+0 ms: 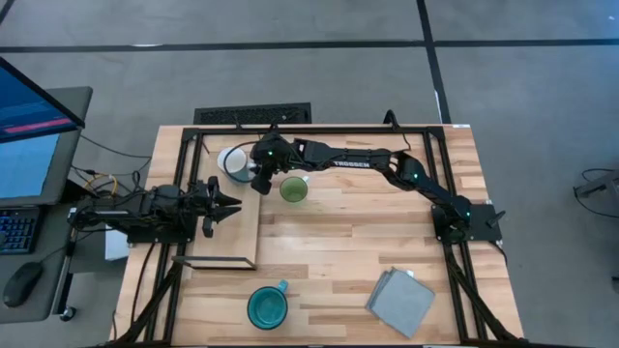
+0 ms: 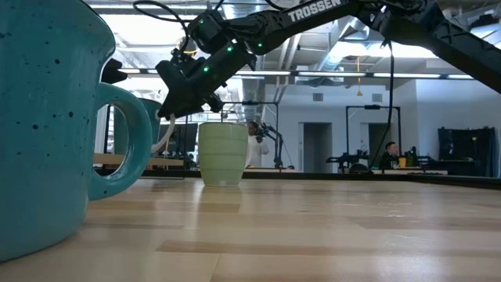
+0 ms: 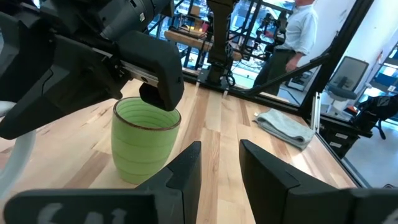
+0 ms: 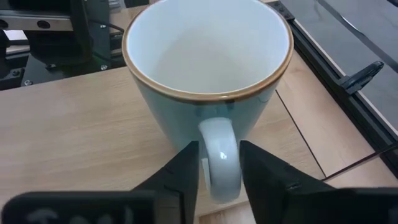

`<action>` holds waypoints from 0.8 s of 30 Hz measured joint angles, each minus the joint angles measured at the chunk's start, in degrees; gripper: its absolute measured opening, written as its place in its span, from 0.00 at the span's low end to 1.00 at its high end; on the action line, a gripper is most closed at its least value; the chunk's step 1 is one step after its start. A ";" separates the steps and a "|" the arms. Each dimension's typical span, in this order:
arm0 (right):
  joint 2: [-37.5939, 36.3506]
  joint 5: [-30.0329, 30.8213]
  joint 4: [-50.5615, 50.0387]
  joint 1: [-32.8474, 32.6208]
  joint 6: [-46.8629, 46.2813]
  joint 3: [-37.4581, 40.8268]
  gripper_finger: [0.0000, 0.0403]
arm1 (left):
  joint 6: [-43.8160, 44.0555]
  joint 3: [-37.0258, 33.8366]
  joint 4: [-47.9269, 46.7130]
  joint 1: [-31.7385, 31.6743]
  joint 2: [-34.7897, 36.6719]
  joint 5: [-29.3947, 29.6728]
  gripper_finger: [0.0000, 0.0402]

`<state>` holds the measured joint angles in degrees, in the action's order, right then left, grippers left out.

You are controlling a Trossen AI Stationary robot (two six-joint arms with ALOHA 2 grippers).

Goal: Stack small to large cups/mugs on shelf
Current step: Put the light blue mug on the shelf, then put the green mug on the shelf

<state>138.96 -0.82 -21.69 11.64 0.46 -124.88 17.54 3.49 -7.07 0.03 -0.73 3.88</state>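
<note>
Planked desk (image 1: 338, 251) carries the shelf (image 1: 232, 237); on its far end stands the white mug (image 4: 208, 68), handle between the right hand's (image 4: 217, 171) parted fingers. Snagging the handle could tip it. Left hand (image 1: 230, 205) waits spread.

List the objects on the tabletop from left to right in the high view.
Left gripper → white mug → teal mug → green mug → grey folded cloth.

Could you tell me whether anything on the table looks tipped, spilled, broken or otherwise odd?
Nothing stands out. The white mug, green mug and teal mug all stand upright and whole, with no spill showing. The grey cloth lies folded near the table's corner. The right end effector straddles the white mug's handle.
</note>
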 joint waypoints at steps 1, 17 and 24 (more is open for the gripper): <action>0.00 0.00 -0.04 0.00 0.00 0.00 0.38 | 0.00 0.00 0.00 -0.02 -0.02 0.00 0.25; -0.87 1.65 -2.46 -0.76 2.60 -0.09 0.49 | 0.11 0.00 0.00 -0.02 0.00 0.00 0.24; -0.83 5.84 -7.33 -0.74 2.63 -0.04 0.48 | 0.15 0.00 0.00 0.00 -0.02 0.00 0.24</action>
<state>138.12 5.02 -29.01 10.90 3.09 -124.92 17.69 3.49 -7.07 0.03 -0.75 3.88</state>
